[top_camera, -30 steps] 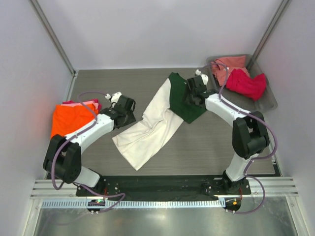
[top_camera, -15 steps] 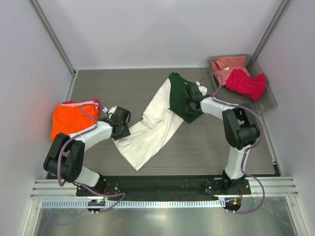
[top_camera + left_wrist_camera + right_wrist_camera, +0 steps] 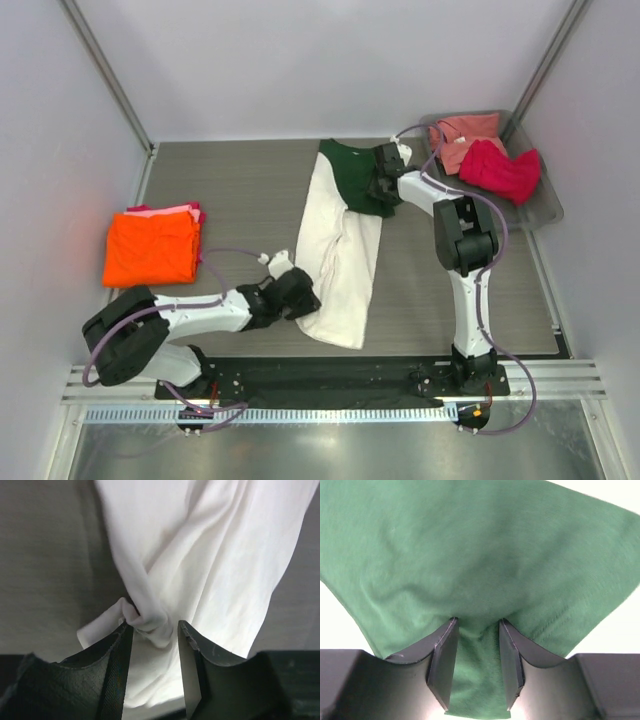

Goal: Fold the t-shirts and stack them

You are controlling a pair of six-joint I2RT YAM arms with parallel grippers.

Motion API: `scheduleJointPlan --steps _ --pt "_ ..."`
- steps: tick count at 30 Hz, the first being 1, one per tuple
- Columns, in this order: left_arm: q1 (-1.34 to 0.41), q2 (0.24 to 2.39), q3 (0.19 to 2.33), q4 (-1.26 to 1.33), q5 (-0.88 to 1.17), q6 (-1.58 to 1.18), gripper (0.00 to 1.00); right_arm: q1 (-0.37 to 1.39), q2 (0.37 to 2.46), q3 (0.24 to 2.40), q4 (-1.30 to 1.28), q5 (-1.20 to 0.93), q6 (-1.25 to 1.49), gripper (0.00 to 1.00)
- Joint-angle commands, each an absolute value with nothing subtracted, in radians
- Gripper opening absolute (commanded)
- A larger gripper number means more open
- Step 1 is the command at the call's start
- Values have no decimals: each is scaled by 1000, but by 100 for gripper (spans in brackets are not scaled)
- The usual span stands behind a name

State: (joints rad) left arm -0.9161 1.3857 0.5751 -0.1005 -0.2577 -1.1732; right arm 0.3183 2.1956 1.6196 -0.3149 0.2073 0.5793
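The t-shirts are sitting in 3 places on the table [image 3: 230,180]. A cream t-shirt [image 3: 340,250] with a dark green sleeve [image 3: 350,180] is lying stretched in a long, rumpled strip down the middle. An orange t-shirt [image 3: 150,248] is resting folded at the left, with a pink and a red t-shirt [image 3: 190,209] peeking out from under its far edge. A salmon t-shirt [image 3: 465,132] and a crimson t-shirt [image 3: 500,170] are waiting crumpled in a grey tray [image 3: 545,212] at the far right corner. The left tool [image 3: 154,627] is pinching a bunched fold of cream cloth at the near end of the strip, its jaws drawn narrow around the gather. The right tool [image 3: 477,625] is clamping a pleat of the green sleeve at the far end, just beside the tray. Between them the garment is lying twisted rather than flat, so I judge that the arms are spreading it out ahead of folding, with no fold yet made in it. By this reading the task is sitting about halfway: 3 shirts are looking folded and stacked, 1 is being handled, and 2 are awaiting their turn in the tray.
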Motion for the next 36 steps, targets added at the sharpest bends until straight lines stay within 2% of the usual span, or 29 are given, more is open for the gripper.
scheduleJointPlan --steps 1,5,8,9,11,12,16,17,18,20,23,25,26,27,28,32,36 --pt "-1084 1395 517 -212 -279 -1434 43 310 2345 1704 -408 158 525 44" --pt "-1238 1371 590 -274 -396 -1535 45 298 2425 1871 -469 124 477 50" --pt "-1249 1367 656 -377 -439 -1514 50 298 2424 1925 -512 121 448 62" --pt "-1249 1359 669 -402 -451 -1493 52 298 2410 1936 -517 123 440 70" --pt "-1246 1321 692 -469 -477 -1468 54 298 2352 1931 -522 124 428 76" --pt "-1246 1306 715 -491 -485 -1436 55 298 2326 1918 -522 126 413 80" --pt "-1244 1200 782 -651 -570 -1376 60 304 2171 1817 -519 135 399 84" --pt "-1241 1184 796 -676 -603 -1362 62 308 2130 1749 -517 150 402 84" --pt "-1232 1155 817 -692 -607 -1345 68 314 2053 1709 -518 153 406 85" --pt "-1177 1134 819 -674 -566 -1269 71 343 1961 1567 -511 146 425 84" --pt "-1041 1120 782 -546 -454 -1156 70 423 1797 1365 -506 179 449 62" --pt "-976 1143 753 -458 -344 -1112 64 472 1671 1260 -491 190 492 53" --pt "-930 1153 749 -433 -322 -1085 62 527 1622 1162 -482 192 511 43" --pt "-916 1167 747 -408 -286 -1068 57 557 1583 1116 -468 178 532 38" --pt "-893 1198 746 -369 -270 -1049 52 624 1507 1038 -445 176 578 27" --pt "-877 1291 759 -285 -219 -1019 39 739 1381 902 -420 198 704 1" --pt "-874 1373 765 -235 -186 -1008 28 873 1325 827 -371 219 803 1"
